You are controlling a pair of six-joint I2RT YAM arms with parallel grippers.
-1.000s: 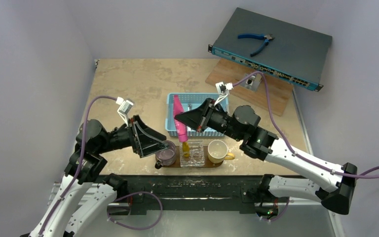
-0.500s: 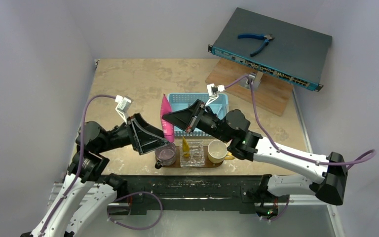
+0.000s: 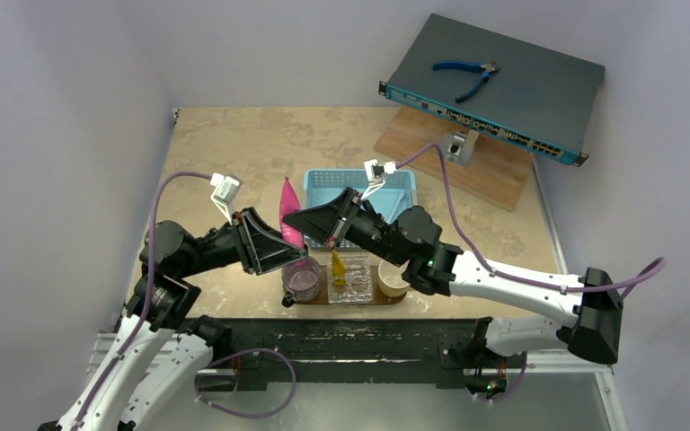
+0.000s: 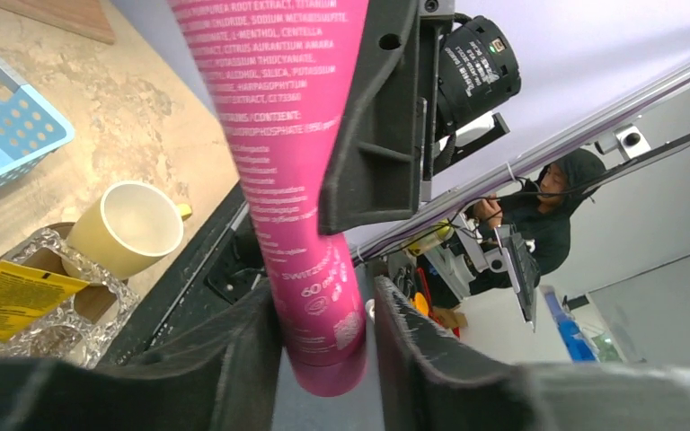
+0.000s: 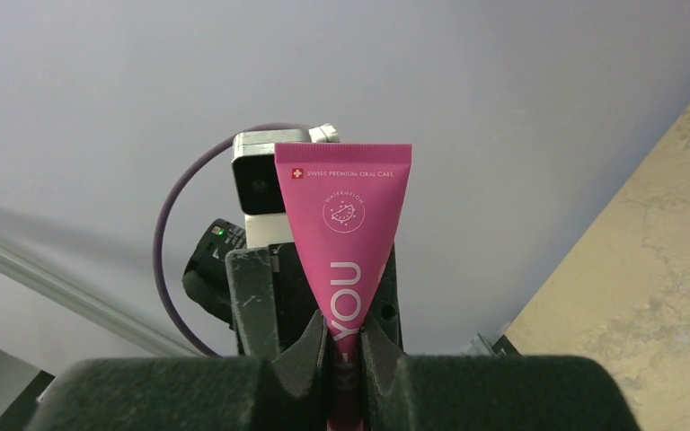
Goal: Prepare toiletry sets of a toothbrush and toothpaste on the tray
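— Sand-coloured and mottled, the table (image 3: 234,153) is crowded at your near edge. Where's the paste?

— Up in the air. Your right gripper (image 5: 346,346) has its jaws clamped on the pink tapered toothpaste tube (image 3: 289,214) partway along. The crimped end is up, and the tube hangs near the translucent purple cup (image 3: 301,280) at the left end of the dark-brown oval wooden tray (image 3: 322,296).

— And the left gripper (image 4: 323,314)?

— Its jaws stand either side of the tube's cap end. One finger looks to touch and a sliver of gap shows by the other, so you cannot tell whether it grips.

— What might go wrong?

— I reckon this is a handover. If you release the right before the left bites, the tube drops, likely beside the cup or onto the table. Squeeze a soft tube near its narrow end and it may slip out sideways. Both arms are bunched over the tray, so a careless pull-away could knock the purple cup. It could also hit the clear glass holder (image 3: 352,278) with the yellow tapered tube (image 3: 337,266) in it.

— Any brush?

— None that I can make out on the tray.
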